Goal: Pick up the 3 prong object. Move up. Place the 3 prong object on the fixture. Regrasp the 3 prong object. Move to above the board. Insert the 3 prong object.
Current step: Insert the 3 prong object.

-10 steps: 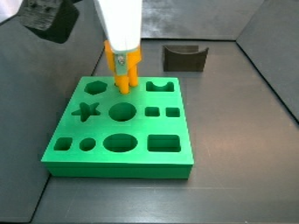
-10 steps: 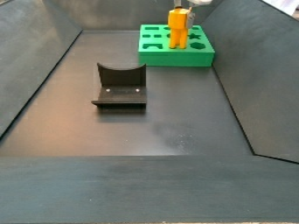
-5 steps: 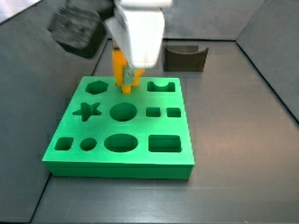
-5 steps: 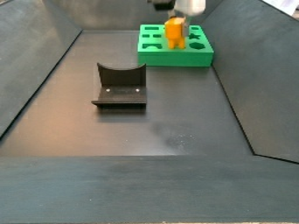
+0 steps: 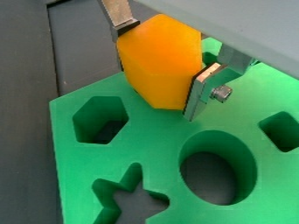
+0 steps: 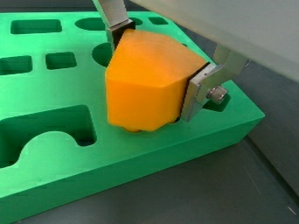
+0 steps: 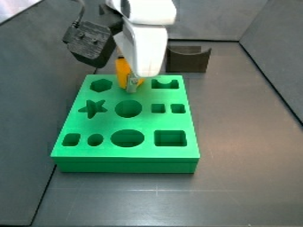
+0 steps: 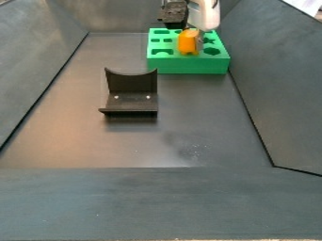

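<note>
The 3 prong object [image 5: 162, 61] is an orange-yellow block held upright between the silver fingers of my gripper [image 5: 163, 54], which is shut on it. It is held the same way in a wrist view, the 3 prong object [image 6: 146, 83] in the gripper [image 6: 159, 59]. Its lower end meets the top of the green board [image 6: 70, 166] near one edge, beside the hexagon hole [image 5: 98, 120]. How deep it sits is hidden. In both side views the object [image 7: 123, 71] [image 8: 187, 40] stands low on the board [image 7: 124, 155] [image 8: 189, 64]. The fixture [image 8: 128, 92] [image 7: 187, 58] stands apart on the floor.
The board has star [image 7: 94, 109], round [image 7: 124, 138] and square [image 7: 171, 138] cut-outs. Dark sloping walls [image 8: 51, 75] enclose the dark floor [image 8: 164, 141]. A black camera housing [image 7: 92, 37] hangs beside the white gripper body [image 7: 149, 35].
The gripper has come down with the 3 prong object, whose lower end now sits lower at the board's top. The fixture has not moved.
</note>
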